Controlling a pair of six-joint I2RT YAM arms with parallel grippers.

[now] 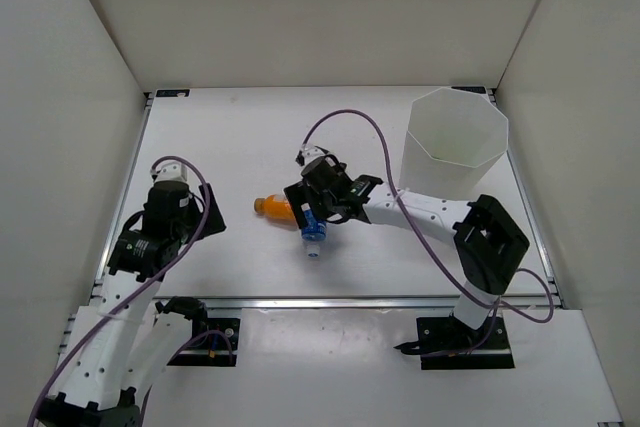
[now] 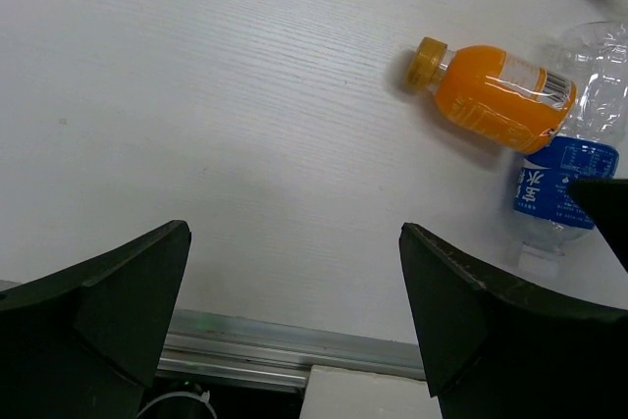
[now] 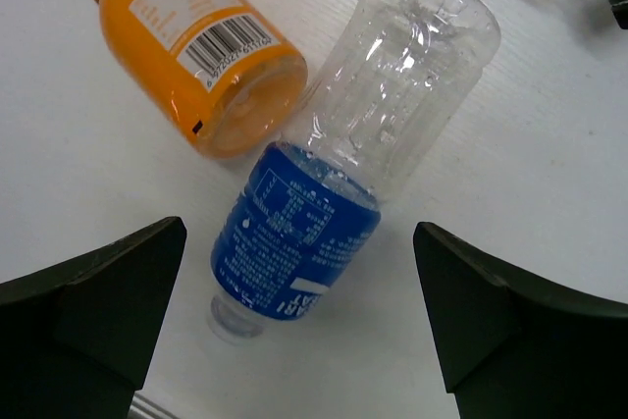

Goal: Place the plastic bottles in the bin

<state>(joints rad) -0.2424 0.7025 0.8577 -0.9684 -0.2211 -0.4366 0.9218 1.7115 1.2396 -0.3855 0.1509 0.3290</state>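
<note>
While our right tool (image 3: 299, 291) hangs wide over the blue-labelled clear bottle (image 3: 324, 183), which lies on the worktop (image 1: 220, 137) against the orange bottle (image 3: 196, 56), well left of the bin (image 1: 455, 127), we should straddle its labelled middle squarely.

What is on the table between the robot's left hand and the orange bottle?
Nothing: in the left wrist view, only bare white table separates the open left hand from the orange bottle.

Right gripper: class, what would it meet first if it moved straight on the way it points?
Probably the clear bottle, lying centred between the right gripper's open jaws, though depth is unclear.
</note>
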